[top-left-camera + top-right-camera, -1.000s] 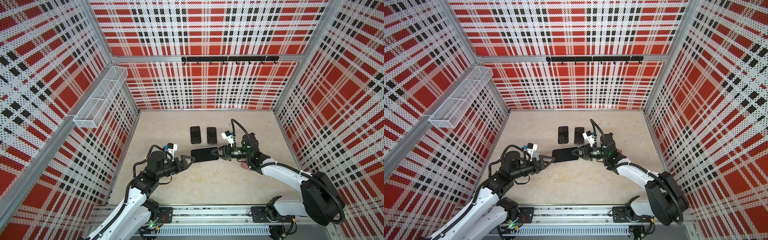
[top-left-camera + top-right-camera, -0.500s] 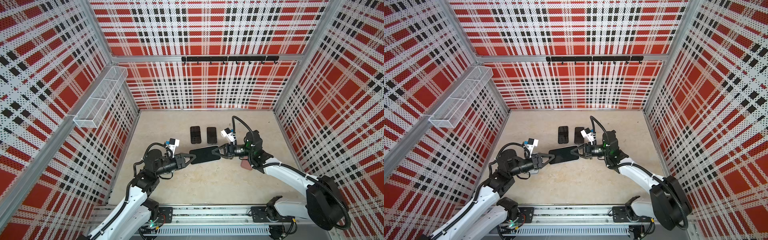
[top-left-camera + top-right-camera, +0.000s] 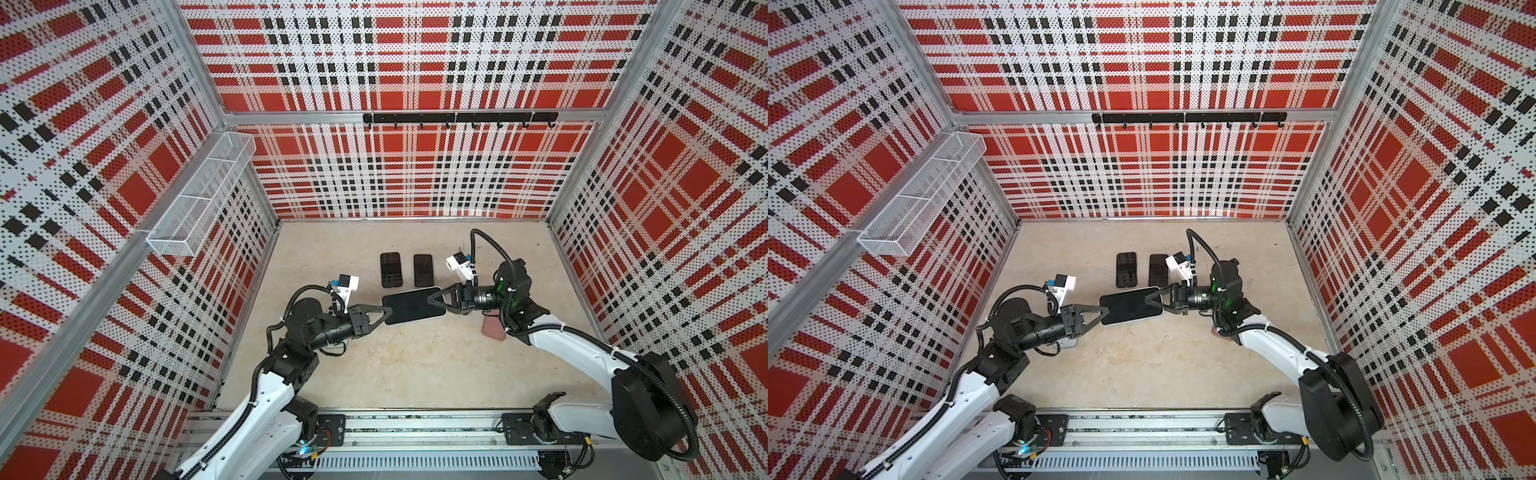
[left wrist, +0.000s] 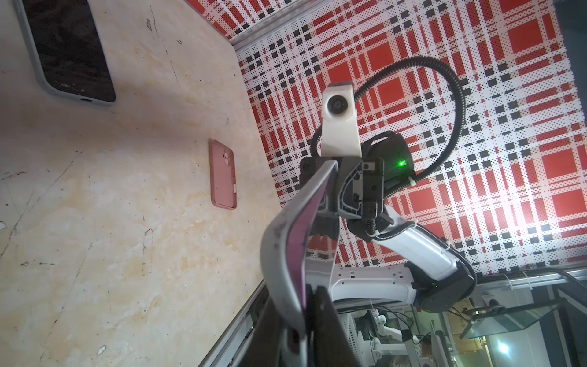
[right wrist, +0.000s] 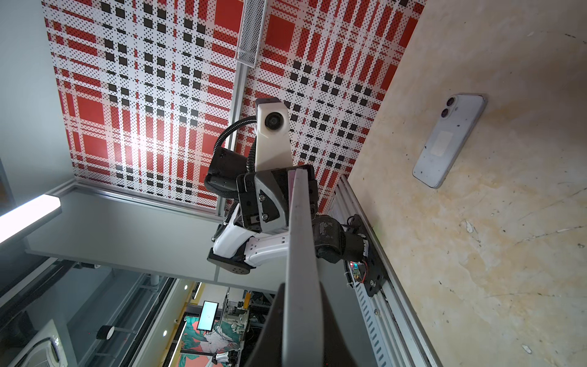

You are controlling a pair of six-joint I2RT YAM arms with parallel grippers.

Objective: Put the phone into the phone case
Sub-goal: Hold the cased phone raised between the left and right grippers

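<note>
A grey phone case (image 3: 409, 305) (image 3: 1129, 307) with a dark purple lining hangs above the table between both grippers. My left gripper (image 3: 388, 311) (image 4: 297, 305) is shut on one short end. My right gripper (image 3: 430, 300) (image 5: 300, 292) is shut on the opposite end. The case (image 4: 286, 241) bows slightly between them. A pale phone (image 5: 449, 139) lies camera side up on the table near my left arm, mostly hidden under that arm in both top views.
Two dark-faced phones (image 3: 390, 269) (image 3: 423, 270) lie side by side behind the held case. A pink case (image 4: 224, 174) (image 3: 493, 330) lies on the table under my right arm. Plaid walls enclose the table, with a wire basket (image 3: 199, 199) on the left wall.
My left gripper has reached in from the left and closed from wide open onto the case's near end. The right gripper kept its grip throughout.
</note>
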